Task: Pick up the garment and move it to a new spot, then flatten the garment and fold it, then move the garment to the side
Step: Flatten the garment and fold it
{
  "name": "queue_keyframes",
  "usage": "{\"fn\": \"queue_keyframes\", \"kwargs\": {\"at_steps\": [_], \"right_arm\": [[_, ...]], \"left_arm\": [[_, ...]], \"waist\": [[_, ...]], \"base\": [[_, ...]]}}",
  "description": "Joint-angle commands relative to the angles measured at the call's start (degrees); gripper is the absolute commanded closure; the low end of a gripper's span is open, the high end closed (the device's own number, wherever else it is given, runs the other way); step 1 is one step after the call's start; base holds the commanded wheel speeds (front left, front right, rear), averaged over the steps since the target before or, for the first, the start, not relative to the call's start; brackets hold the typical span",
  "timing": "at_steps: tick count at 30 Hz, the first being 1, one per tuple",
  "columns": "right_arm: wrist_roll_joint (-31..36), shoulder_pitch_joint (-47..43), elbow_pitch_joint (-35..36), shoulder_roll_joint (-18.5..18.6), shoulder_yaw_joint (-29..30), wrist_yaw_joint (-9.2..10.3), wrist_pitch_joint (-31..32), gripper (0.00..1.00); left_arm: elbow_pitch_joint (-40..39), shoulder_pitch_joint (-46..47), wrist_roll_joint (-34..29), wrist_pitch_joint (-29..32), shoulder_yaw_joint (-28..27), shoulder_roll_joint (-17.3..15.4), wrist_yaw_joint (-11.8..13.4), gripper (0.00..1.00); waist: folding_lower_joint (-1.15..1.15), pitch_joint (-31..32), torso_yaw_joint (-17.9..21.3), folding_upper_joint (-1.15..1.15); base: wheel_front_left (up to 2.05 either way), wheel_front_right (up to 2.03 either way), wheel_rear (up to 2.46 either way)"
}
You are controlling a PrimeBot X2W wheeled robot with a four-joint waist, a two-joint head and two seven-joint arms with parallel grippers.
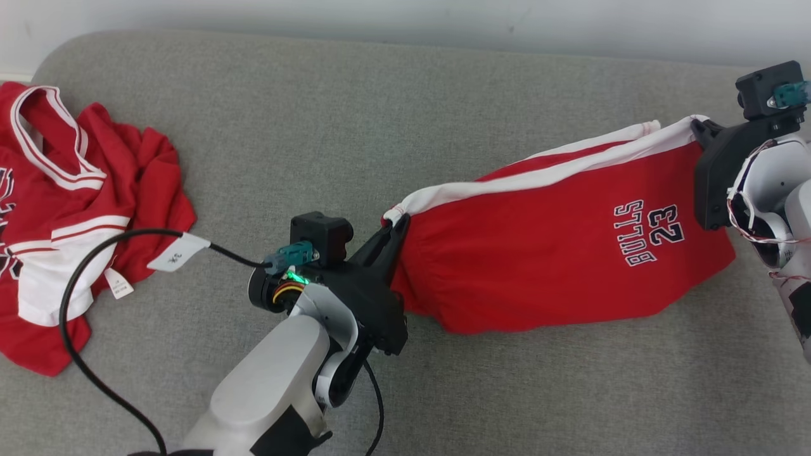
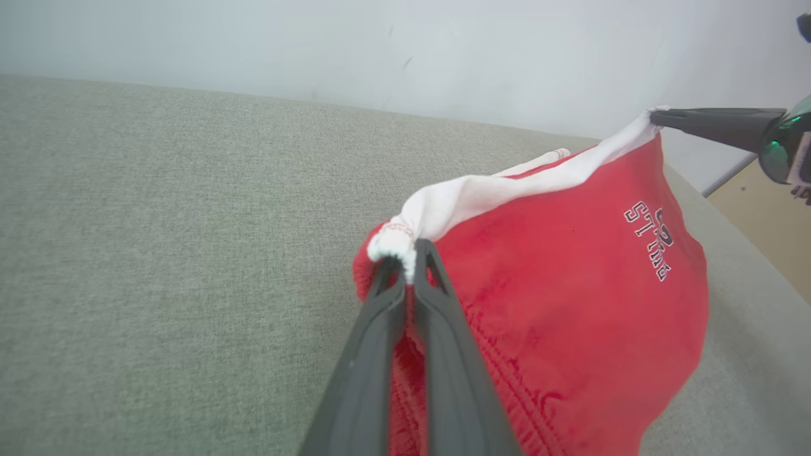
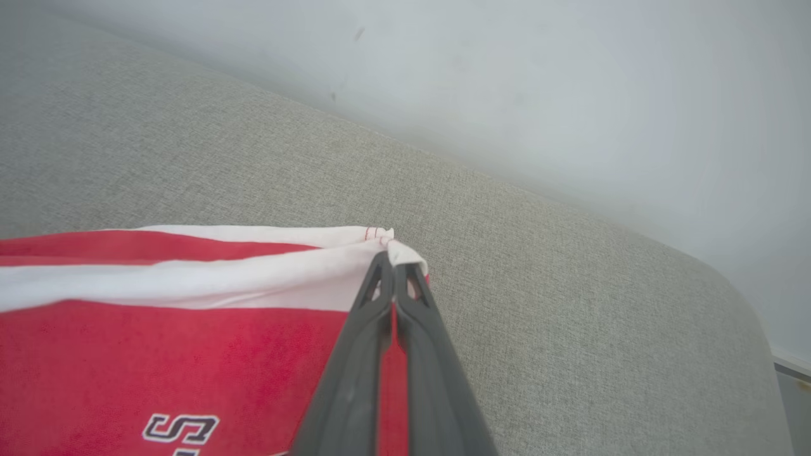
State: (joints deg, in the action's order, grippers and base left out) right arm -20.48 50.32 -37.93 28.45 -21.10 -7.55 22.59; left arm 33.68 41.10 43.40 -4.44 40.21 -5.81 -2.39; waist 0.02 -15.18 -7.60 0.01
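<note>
Red shorts (image 1: 557, 253) with a white band and "BULLS 23" lettering hang stretched between my two grippers above the grey cushion (image 1: 355, 126). My left gripper (image 1: 398, 221) is shut on the white band's left corner, seen close up in the left wrist view as gripper (image 2: 405, 253) pinching the shorts (image 2: 570, 304). My right gripper (image 1: 697, 126) is shut on the band's right corner; in the right wrist view that gripper (image 3: 393, 259) pinches the white edge of the shorts (image 3: 190, 342). The shorts' lower edge sags toward the cushion.
A crumpled red and white jersey (image 1: 70, 215) lies at the cushion's left end, with a black cable (image 1: 95, 253) looping over it. A pale wall (image 1: 443, 25) runs behind the cushion. Bare grey cushion (image 2: 158, 221) spreads in front and between the garments.
</note>
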Motion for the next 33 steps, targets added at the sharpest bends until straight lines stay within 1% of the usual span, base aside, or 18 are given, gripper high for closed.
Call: {"fn": "queue_keyframes", "kwargs": {"at_steps": [1, 7, 12, 13, 14, 15, 18, 22, 23, 28, 31, 33], "right_arm": [[0.67, 1.3, -1.79, 0.14, -0.63, 0.13, -1.1, 1.0], [1.49, 5.29, -8.77, -0.43, -2.01, 0.13, -5.53, 1.0], [1.81, 8.24, -13.97, -2.24, -2.13, 0.13, -8.97, 1.0], [1.81, 8.78, -14.89, -2.58, -1.79, 0.13, -9.79, 1.0], [1.95, 9.32, -15.86, -3.14, -1.85, 0.13, -10.37, 0.56], [1.47, 9.62, -16.79, -3.65, -1.58, 0.13, -10.8, 0.0], [1.11, 10.48, -19.43, -4.5, -1.67, 0.13, -11.38, 0.0], [-1.23, 10.88, -21.53, -5.53, -1.55, 0.13, -10.47, 0.0], [-2.54, 10.46, -22.17, -4.95, -2.15, 0.13, -8.83, 0.0], [-5.78, 8.68, -23.58, -3.93, -2.63, 0.13, -3.85, 0.0], [-7.19, 7.71, -25.09, -3.57, -1.75, 0.13, -1.26, 0.0], [-7.83, 6.94, -26.18, -3.46, -1.05, 0.13, -0.01, 0.0]], "left_arm": [[0.83, 1.36, 0.78, -0.27, -0.14, 0.51, -0.04, 1.0], [4.29, 4.11, 1.52, 0.08, 0.15, 1.74, -0.22, 1.0], [6.71, 6.34, 2.32, -0.73, 0.53, 2.51, 0.19, 1.0], [7.16, 6.91, 2.14, -1.33, 0.72, 2.63, 0.33, 0.58], [7.68, 7.23, 2.45, -1.52, 0.81, 2.67, 0.39, 0.0], [7.96, 7.52, 2.51, -1.86, 1.03, 2.73, 0.24, 0.0], [9.13, 8.0, 2.56, -3.1, 1.7, 2.8, 0.01, 0.0], [9.98, 6.39, 2.69, -4.62, 2.63, 2.47, -1.21, 0.0], [10.27, 4.79, 2.58, -5.23, 3.05, 1.38, -1.83, 0.0], [8.4, 0.9, 3.62, -4.17, 4.7, -0.86, -3.67, 0.0], [6.36, -1.72, 3.87, -4.8, 5.21, -2.61, -4.07, 0.0], [4.28, -3.16, 2.87, -6.3, 5.35, -3.8, -3.51, 0.0]], "waist": [[-0.02, -1.54, -1.25, -0.01], [-0.02, -2.59, -1.85, -0.01], [-0.02, -3.43, -2.13, -0.01], [-0.02, -3.56, -2.14, -0.01], [-0.02, -3.64, -2.13, -0.01], [-0.02, -3.69, -2.12, -0.01], [-0.02, -3.48, -2.12, -0.01], [-0.02, -2.0, -1.72, -0.01], [-0.02, -0.92, -1.53, -0.01], [-0.02, 2.08, -0.73, -0.01], [-0.02, 3.43, -0.39, -0.01], [-0.02, 4.12, -0.55, -0.01]], "base": [[0.0, 0.0, 0.0], [0.0, 0.0, 0.0], [0.0, 0.0, 0.0], [0.0, 0.0, 0.0], [0.0, 0.0, 0.0], [0.0, 0.0, 0.0], [0.0, 0.0, 0.0], [0.0, 0.0, 0.0], [0.0, 0.0, 0.0], [0.0, 0.0, 0.0], [0.0, 0.0, 0.0], [0.0, 0.0, 0.0]]}}
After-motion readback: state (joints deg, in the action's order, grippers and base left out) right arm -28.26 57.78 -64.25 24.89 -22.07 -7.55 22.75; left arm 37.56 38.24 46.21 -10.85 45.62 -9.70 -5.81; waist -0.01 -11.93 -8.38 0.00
